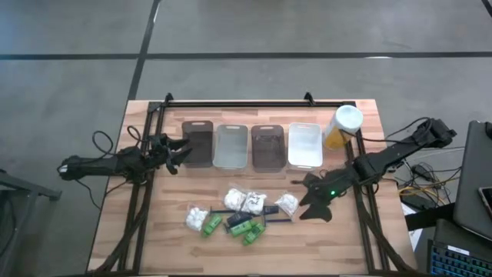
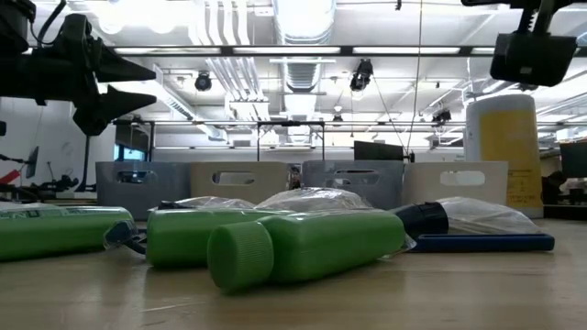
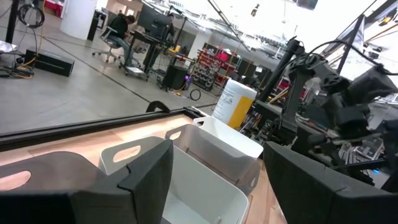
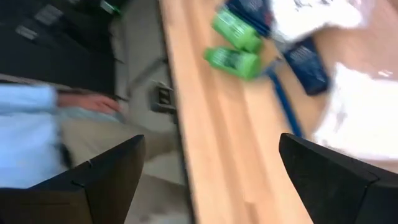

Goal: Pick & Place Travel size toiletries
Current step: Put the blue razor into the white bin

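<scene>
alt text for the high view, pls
Overhead, a wooden table holds a loose pile of travel size toiletries, green bottles and white packets, near its front edge. Behind it, four trays stand in a row, with a yellow cylinder beside them. The left tool hovers open by the leftmost tray; the right tool, open, hovers beside the pile.

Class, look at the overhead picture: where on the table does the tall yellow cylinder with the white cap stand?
In the high view, the yellow cylinder stands at the table's far right corner, just right of the white tray that ends the row of four trays.

Four trays (image 1: 198, 144), one yellow cylinder (image 1: 344, 127), three green bottles (image 1: 211, 225), four white packets (image 1: 197, 216).
</scene>
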### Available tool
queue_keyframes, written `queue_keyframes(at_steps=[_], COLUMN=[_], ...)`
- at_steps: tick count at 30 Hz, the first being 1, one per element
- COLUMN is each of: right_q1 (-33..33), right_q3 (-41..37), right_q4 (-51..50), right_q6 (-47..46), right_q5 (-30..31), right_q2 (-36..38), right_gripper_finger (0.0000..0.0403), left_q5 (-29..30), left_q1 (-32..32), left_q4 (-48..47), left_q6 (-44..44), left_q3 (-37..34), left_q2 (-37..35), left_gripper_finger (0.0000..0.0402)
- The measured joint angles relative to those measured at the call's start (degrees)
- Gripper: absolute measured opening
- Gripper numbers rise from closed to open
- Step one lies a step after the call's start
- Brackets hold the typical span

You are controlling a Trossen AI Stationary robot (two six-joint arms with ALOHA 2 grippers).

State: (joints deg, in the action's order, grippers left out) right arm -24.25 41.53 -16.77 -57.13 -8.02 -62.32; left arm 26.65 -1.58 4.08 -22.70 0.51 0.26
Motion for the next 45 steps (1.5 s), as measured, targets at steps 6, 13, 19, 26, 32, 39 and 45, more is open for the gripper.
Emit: queue_keyframes(at_steps=[6,13,19,26,32,39,45], right_q1=[0.02,0.00,-0.67,-1.44,-2.82,-3.43,-3.37], right_q3=[9.08,20.19,33.40,44.09,46.02,44.20,41.73], right_q4=[-13.22,-22.93,-33.94,-40.11,-40.11,-36.89,-34.49], right_q6=[7.47,15.19,20.80,24.43,25.37,26.67,27.33], right_q5=[0.19,2.02,6.68,6.71,5.93,7.64,8.07], right_q2=[-9.85,-24.59,-37.22,-46.96,-49.30,-49.36,-52.30], right_gripper_finger=[0.0363,0.0363,0.0361,0.0298,0.0252,0.0235,0.0236], left_q5=[0.00,0.00,0.00,0.00,0.00,0.00,-0.02], left_q1=[0.00,0.00,0.00,0.00,0.00,0.00,0.00], left_q4=[0.00,0.01,0.02,0.00,0.01,0.00,0.00], left_q6=[0.00,0.00,0.00,0.00,0.00,0.00,0.00], left_q3=[0.02,0.01,0.01,0.01,0.02,0.02,0.02], left_q2=[0.01,0.01,0.00,0.00,0.02,0.00,0.01], left_gripper_finger=[0.0255,0.0255,0.0255,0.0255,0.0255,0.0255,0.0255])
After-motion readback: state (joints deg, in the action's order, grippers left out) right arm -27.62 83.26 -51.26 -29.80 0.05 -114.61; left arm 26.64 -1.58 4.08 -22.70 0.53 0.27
